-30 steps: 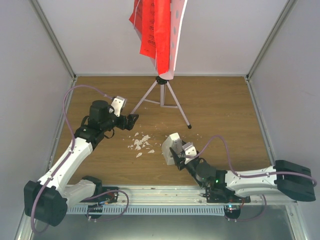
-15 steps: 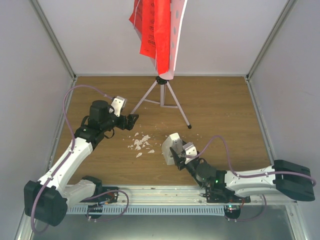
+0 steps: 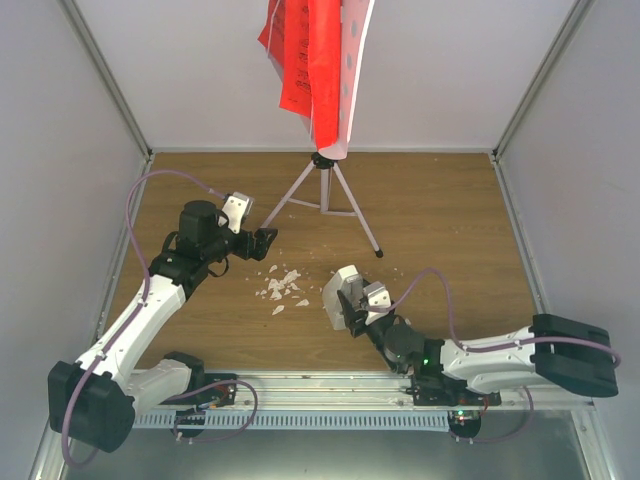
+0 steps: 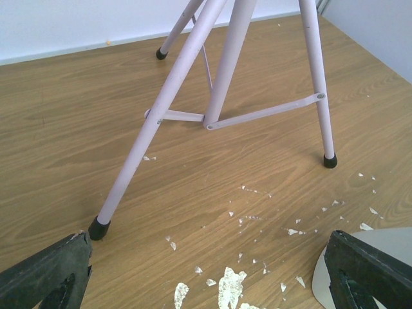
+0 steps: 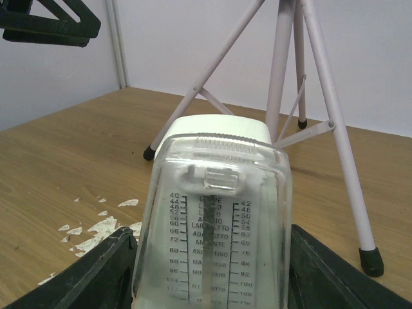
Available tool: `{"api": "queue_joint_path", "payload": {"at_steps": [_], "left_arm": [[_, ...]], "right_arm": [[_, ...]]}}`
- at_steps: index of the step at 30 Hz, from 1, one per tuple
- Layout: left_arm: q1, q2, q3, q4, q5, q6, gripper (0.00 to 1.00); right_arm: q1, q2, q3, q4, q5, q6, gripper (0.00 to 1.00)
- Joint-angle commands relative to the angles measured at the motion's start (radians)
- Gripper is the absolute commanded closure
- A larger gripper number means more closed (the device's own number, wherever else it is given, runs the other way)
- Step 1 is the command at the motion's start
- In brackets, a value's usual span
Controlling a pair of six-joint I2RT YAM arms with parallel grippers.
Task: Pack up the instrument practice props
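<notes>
Left of the stand, close to its left leg: left gripper, fingers spread wide, holding nothing, aimed at the legs and touching none of them.

In front of the stand, a little left of its middle: white crumbs scattered over the table. No part of the job.

At the middle, the stand itself: upright toward the back, all three legs splayed out, plate up top, red sheets draped over the plate's face. Not stripped, not folded.

In front of the stand and slightly right of it, just beside the crumbs: metronome, set between the fingers of the right gripper. Going by the right wrist view, closed on the metronome, one finger against each side. Lifted or resting on the wood: impossible to tell.

Progress, as a judgement: barely begun. Only the metronome in hand, nothing yet put away, no case or box in sight. Left to do:
- stowing the metronome
- pulling the red sheets off the plate
- folding the legs in
- laying the stand down
</notes>
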Motion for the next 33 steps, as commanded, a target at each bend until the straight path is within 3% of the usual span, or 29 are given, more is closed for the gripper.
{"api": "queue_joint_path", "payload": {"at_steps": [1,19,33], "left_arm": [[0.007,0.002,-0.001,0.043,0.008,0.017,0.01],[0.008,0.003,-0.001,0.043,0.012,0.017,0.01],[0.008,0.006,-0.002,0.043,0.015,0.016,0.01]], "right_arm": [[0.010,0.038,-0.014,-0.032,-0.007,0.026,0.42],[0.010,-0.039,-0.077,0.010,-0.004,-0.121,0.42],[0.005,0.029,-0.049,-0.008,-0.048,-0.089,0.39]]}}
